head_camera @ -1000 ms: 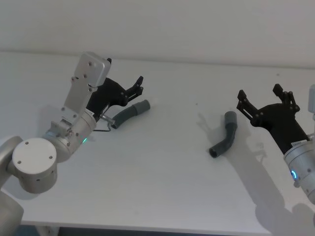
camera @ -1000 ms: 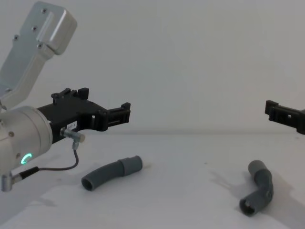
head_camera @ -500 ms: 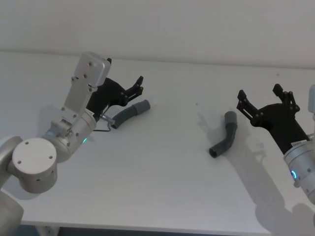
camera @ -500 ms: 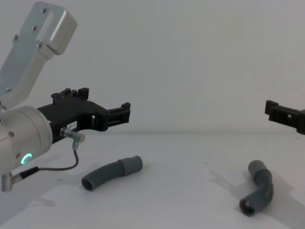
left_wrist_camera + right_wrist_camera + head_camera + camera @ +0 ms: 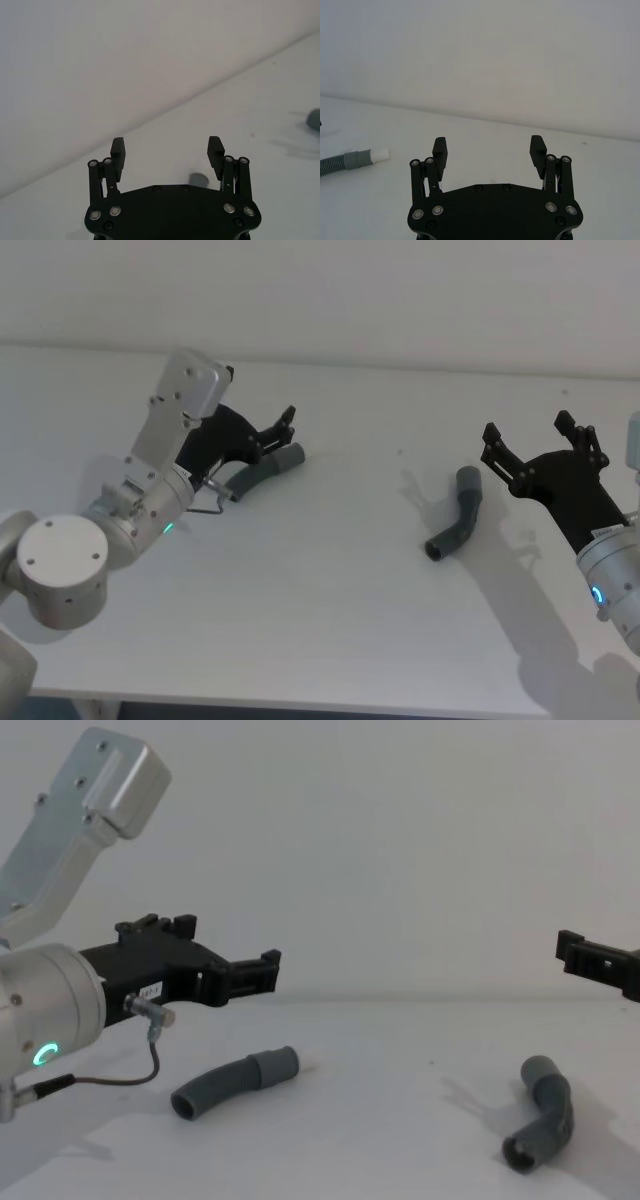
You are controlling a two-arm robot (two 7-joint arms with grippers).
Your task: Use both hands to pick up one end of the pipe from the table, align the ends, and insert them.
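Observation:
The pipe lies in two dark grey ribbed bent pieces on the white table [image 5: 340,590]. The left piece [image 5: 258,472] [image 5: 232,1083] has its smooth cuff end [image 5: 290,456] [image 5: 277,1064] pointing right. My left gripper [image 5: 286,426] [image 5: 268,966] [image 5: 167,148] hovers open just above and behind it, touching nothing; the cuff's top [image 5: 199,178] peeks past the gripper's body. The right piece [image 5: 458,524] [image 5: 543,1124] has its cuff end [image 5: 468,480] at the far side. My right gripper [image 5: 527,432] [image 5: 583,957] [image 5: 489,147] hangs open to its right, above the table.
A thin cable loop [image 5: 150,1060] hangs under the left wrist near the left piece. A pale wall [image 5: 400,290] rises behind the table's far edge. Bare table lies between the two pieces. In the right wrist view the left piece [image 5: 347,161] shows far off.
My left arm has shifted slightly to the right and down, bringing its open gripper a little farther over the left piece. The right arm and both pieces have not moved.

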